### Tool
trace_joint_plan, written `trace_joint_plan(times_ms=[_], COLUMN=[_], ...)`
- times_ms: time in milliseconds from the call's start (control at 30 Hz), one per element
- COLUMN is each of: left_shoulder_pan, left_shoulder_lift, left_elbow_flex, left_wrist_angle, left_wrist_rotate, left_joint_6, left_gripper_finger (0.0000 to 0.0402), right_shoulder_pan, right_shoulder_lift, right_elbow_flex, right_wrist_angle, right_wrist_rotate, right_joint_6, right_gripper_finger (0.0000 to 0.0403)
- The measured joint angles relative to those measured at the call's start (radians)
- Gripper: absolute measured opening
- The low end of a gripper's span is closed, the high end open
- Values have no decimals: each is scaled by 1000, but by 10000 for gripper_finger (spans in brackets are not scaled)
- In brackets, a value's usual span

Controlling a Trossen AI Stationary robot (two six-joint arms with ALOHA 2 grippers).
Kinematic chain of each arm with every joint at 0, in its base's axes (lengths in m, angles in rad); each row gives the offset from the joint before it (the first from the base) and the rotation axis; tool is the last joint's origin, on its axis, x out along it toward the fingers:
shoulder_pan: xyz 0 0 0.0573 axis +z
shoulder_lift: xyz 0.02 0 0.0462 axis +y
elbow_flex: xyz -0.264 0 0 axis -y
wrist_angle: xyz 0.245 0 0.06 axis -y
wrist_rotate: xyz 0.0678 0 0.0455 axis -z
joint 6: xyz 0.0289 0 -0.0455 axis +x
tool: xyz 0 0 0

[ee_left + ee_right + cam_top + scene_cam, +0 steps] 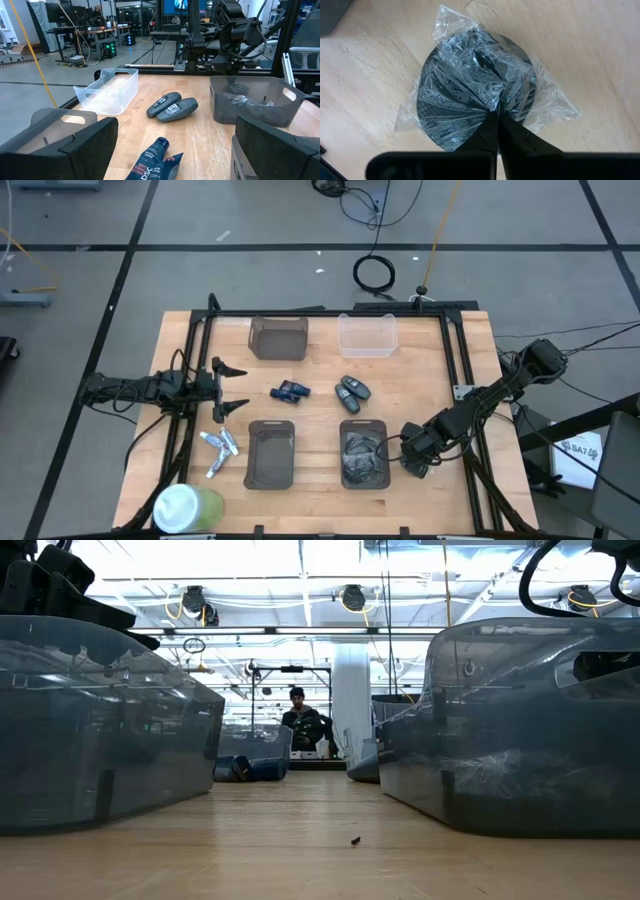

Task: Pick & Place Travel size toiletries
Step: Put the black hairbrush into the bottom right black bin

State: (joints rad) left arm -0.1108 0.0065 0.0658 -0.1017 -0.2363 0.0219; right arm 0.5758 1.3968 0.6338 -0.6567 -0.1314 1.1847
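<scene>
- Right gripper (496,117): at the table's (420,395) near right, just beside the near right tray (363,452). Fingers closed, pinching the clear plastic wrap of a round dark packet (475,90) lying on the wood.
- Left gripper (232,388): at the table's left side, fingers spread wide, holding nothing.
- Travel size toiletries (219,449): small white tubes lying together on the table near the left edge, between the left gripper and a green-and-white canister (186,508), just beside the near left tray (270,453).
- Mid-table: blue tubes (291,390) and two grey deodorant sticks (352,389), well apart.
</scene>
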Motion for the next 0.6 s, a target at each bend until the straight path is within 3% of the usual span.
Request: trace_joint_plan(times_ms=[333, 600], left_shoulder_pan=[0, 0], left_shoulder_lift=[0, 0], left_elbow_flex=[0, 0], left_wrist_angle=[0, 0], left_wrist_rotate=[0, 0], left_joint_6=[0, 0], left_gripper_finger=[395, 395], right_shoulder_pan=[0, 1], right_shoulder_lift=[0, -6], right_elbow_flex=[0, 0], right_wrist_angle=[0, 4], right_wrist_rotate=[-1, -55], right_joint_6=[-4, -139], right_gripper_finger=[0, 0])
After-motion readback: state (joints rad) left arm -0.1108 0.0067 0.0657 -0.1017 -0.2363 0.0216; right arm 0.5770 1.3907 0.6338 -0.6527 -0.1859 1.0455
